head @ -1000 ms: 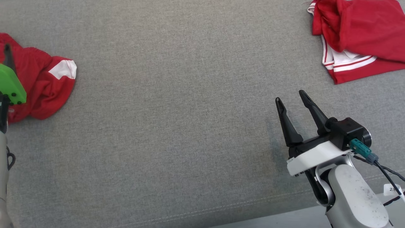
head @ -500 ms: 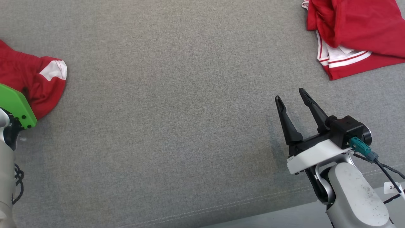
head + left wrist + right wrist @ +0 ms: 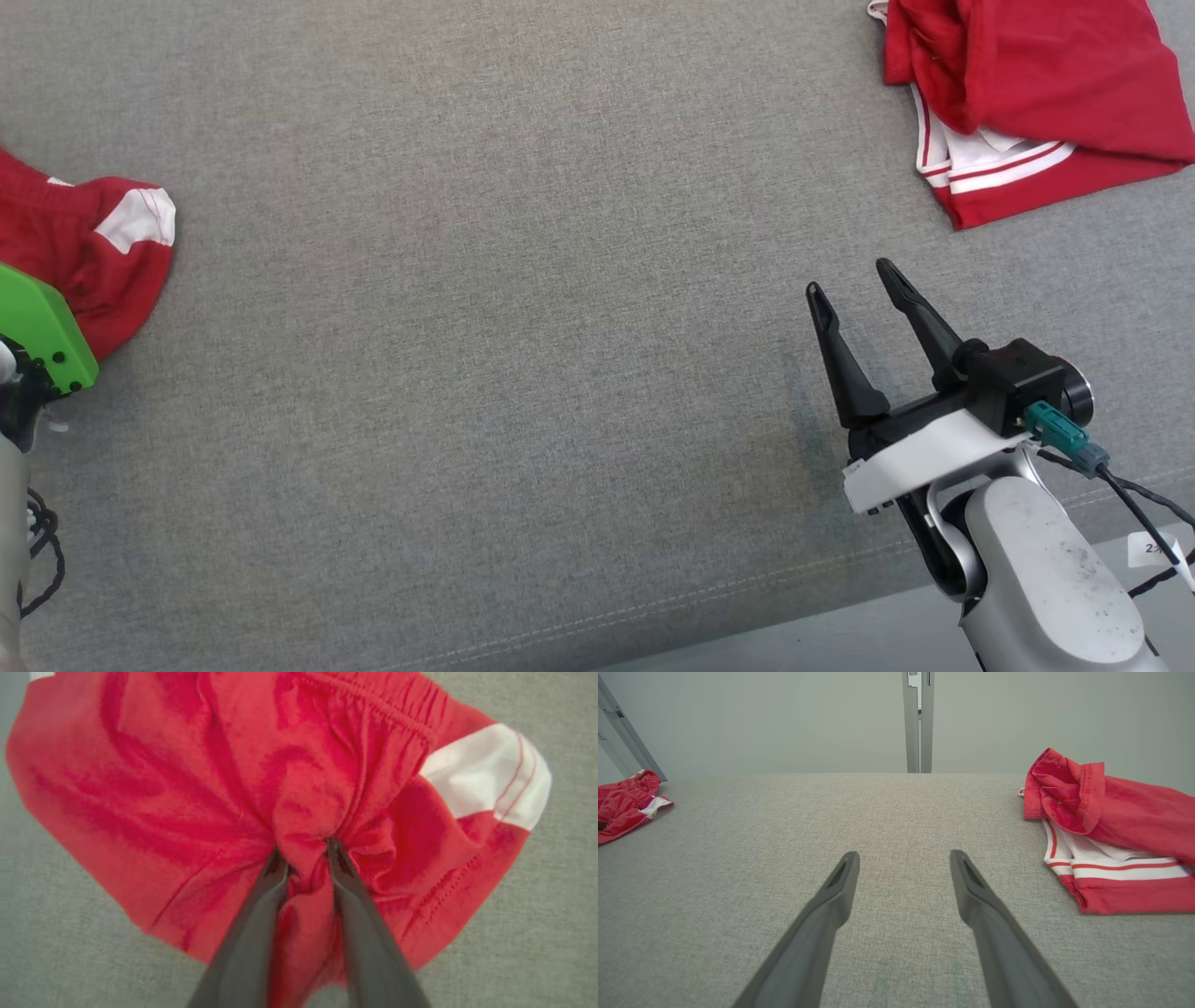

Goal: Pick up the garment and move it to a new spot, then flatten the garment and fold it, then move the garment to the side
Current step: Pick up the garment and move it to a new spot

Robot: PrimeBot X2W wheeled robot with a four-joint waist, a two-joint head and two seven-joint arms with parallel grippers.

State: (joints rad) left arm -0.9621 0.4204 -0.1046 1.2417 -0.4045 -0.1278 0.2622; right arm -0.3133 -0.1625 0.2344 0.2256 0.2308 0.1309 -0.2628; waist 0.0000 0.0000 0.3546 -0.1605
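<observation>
Grey woven table (image 3: 485, 308), pale wall (image 3: 784, 718) behind; left gripper (image 3: 303, 851) pinching the garment (image 3: 177, 779).
Left gripper fingers set close together, a puckered fold of red knit cloth nipped between the tips; garment lies crumpled at the left side of the table, with a gathered elastic waistband and a white panel with red stitching at one hem; right gripper (image 3: 848, 278) spread wide, holding nothing, over bare table; second garment (image 3: 1027, 103), red with white stripes, bunched at the far right, well apart from both.
</observation>
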